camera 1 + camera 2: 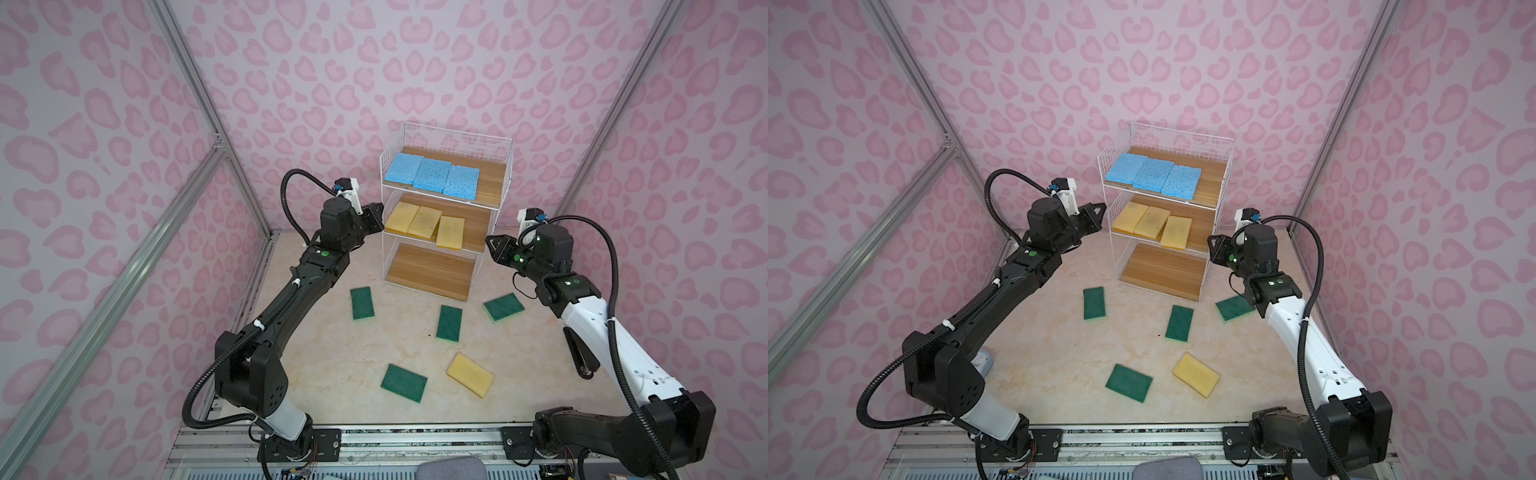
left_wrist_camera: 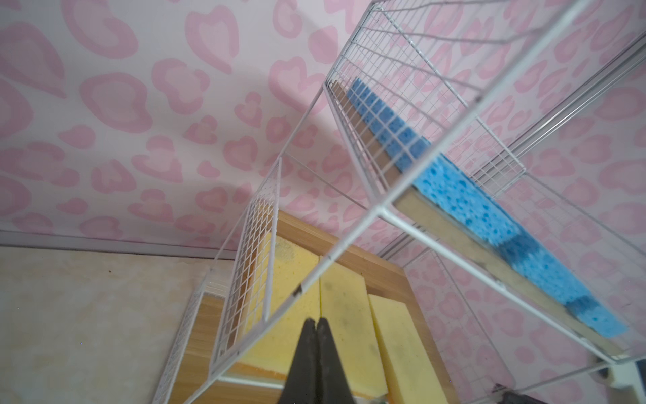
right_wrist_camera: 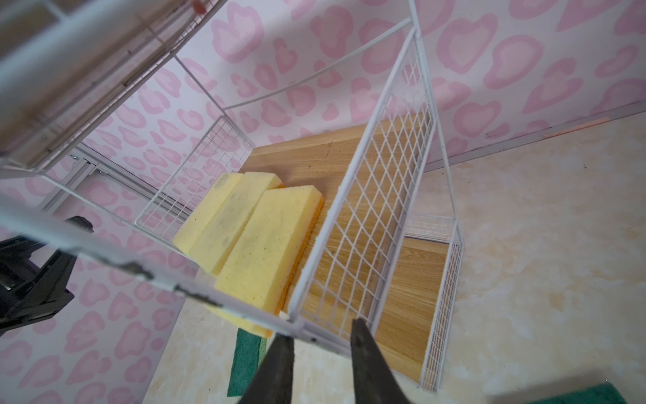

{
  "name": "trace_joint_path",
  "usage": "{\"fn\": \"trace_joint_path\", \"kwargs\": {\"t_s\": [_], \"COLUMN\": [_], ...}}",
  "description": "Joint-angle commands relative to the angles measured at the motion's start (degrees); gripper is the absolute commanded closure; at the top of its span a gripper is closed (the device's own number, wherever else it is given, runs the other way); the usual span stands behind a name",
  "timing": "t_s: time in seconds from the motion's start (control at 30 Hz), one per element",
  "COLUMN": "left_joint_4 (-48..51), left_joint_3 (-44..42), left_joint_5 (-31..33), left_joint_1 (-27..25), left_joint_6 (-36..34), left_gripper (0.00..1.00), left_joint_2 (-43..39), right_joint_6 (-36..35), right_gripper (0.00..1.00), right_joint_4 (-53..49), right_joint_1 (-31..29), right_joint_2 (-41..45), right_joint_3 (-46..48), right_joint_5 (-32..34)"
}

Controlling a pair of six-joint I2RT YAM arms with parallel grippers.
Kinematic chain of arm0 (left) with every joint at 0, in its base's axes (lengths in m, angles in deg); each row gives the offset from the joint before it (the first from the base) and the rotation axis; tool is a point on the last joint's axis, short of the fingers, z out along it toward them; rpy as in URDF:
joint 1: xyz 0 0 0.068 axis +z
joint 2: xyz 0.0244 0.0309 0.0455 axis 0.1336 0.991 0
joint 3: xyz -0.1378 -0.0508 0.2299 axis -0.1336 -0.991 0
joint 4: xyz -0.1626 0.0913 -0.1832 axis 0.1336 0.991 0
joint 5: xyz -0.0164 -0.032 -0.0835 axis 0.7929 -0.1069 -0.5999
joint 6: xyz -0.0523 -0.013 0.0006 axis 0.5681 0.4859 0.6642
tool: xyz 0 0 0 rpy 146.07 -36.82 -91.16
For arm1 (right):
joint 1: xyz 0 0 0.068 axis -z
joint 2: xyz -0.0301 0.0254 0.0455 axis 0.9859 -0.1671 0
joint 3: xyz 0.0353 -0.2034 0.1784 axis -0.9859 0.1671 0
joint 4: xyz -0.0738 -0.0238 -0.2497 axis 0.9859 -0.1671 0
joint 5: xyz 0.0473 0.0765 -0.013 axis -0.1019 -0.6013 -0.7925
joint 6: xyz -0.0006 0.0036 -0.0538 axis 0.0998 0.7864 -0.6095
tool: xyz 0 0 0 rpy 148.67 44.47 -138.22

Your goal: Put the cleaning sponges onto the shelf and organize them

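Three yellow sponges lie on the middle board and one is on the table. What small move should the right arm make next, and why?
Probably draw the right gripper back from the shelf toward the lone yellow sponge on the table. Its jaws stand apart and empty, that sponge lies nearer this arm, and the middle board shows bare wood beside its three yellow sponges.

My shelf point(image 1: 432, 270) holds three blue sponges point(image 1: 432, 175) topmost, three yellow sponges point(image 1: 424, 222) mid-tier; my table point(image 1: 332, 353) holds four green sponges point(image 1: 449, 323) and a lone yellow sponge point(image 1: 470, 375).
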Motion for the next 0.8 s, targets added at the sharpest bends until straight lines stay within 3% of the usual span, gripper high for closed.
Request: {"fn": "trace_joint_path", "kwargs": {"t_s": [0.0, 0.27, 0.47, 0.77], "left_joint_4": [-3.0, -2.1, -4.2, -5.3], "left_joint_3": [-0.7, -1.1, -1.5, 7.3], "left_joint_5": [-0.4, 0.8, -1.0, -12.2], "left_joint_1": [-0.2, 0.0, 2.2, 4.3], "left_joint_6": [1.8, 0.4, -1.7, -6.0], "left_gripper": [0.96, 0.95, 0.58, 0.52], "left_joint_2": [-0.7, -2.3, -1.9, 5.6], "right_joint_6": [0.1, 0.6, 0.8, 0.5], "right_gripper": [0.71, 0.71, 0.68, 0.66], "right_joint_4": [1.4, 1.7, 1.7, 0.8], "right_joint_1": [0.1, 0.4, 0.4, 0.3], "right_joint_2": [-1.0, -3.0, -2.1, 0.0], "right_joint_3": [-1.0, -3.0, -2.2, -1.1], "right_joint_5": [-0.5, -1.9, -2.2, -2.4]}}
